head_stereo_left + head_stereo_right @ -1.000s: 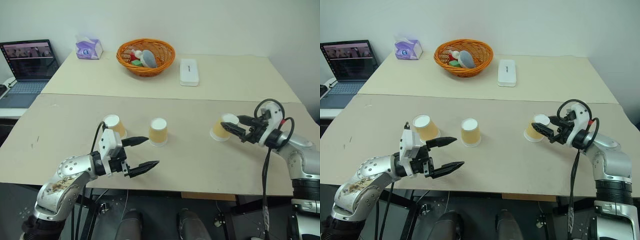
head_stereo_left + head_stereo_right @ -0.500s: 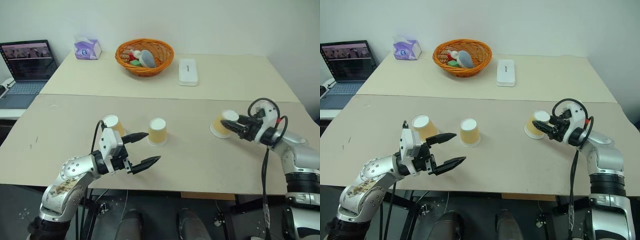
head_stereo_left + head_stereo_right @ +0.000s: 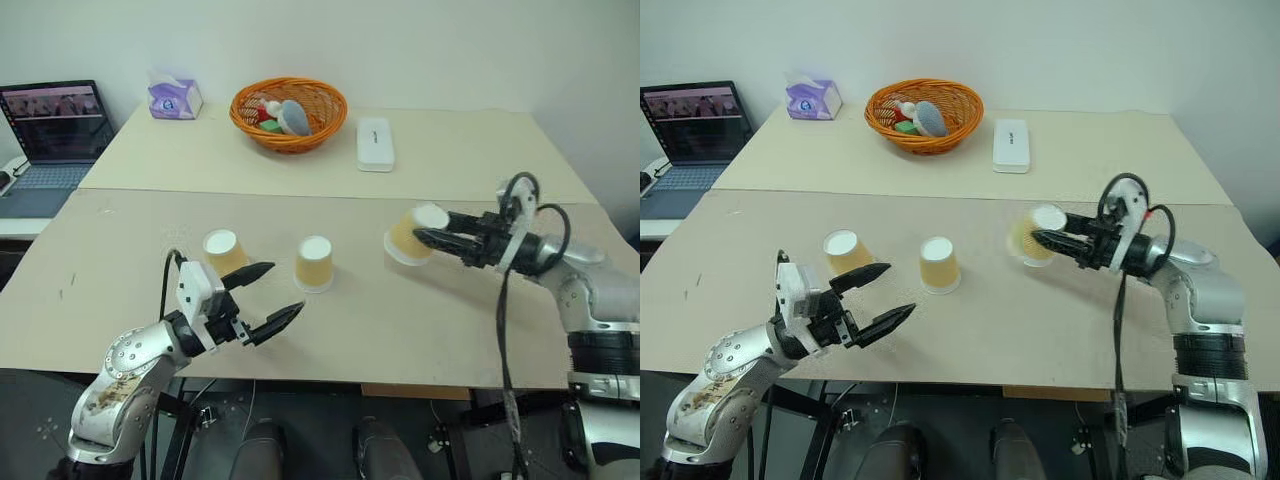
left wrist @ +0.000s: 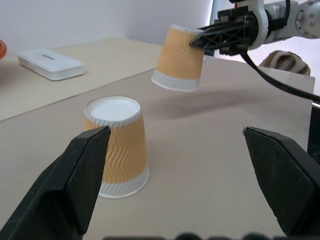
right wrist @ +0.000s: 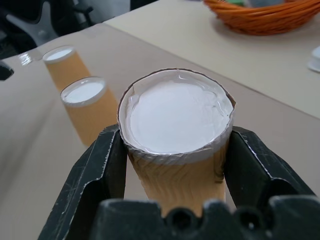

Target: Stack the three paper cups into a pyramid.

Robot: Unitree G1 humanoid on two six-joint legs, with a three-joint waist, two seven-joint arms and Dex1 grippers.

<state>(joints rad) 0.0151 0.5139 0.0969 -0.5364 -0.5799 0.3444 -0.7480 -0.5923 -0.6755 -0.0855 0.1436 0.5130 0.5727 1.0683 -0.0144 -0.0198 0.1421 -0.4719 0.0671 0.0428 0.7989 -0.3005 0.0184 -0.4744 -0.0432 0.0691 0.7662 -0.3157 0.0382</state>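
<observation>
Three yellow-orange paper cups with white bases are in view, all upside down. The left cup (image 3: 224, 250) and the middle cup (image 3: 314, 263) stand on the near table. My right gripper (image 3: 421, 236) is shut on the third cup (image 3: 405, 238), gripping it near its base and holding it tilted above the table, to the right of the middle cup. The right wrist view shows that cup (image 5: 177, 150) squeezed between both fingers (image 5: 100, 165). My left gripper (image 3: 286, 287) is open and holds nothing, just in front of the two standing cups; the middle cup (image 4: 120, 145) sits between its fingers (image 4: 75, 180) in the left wrist view.
On the far table are an orange wicker basket (image 3: 290, 112) with items in it, a white box (image 3: 376, 143) and a purple tissue box (image 3: 168, 98). A laptop (image 3: 55, 125) stands at the far left. A seam runs between the two tables.
My right gripper closed on the right-hand cup, lifted it off the table and carried it left toward the middle cup. The left gripper stayed open and nearly still.
</observation>
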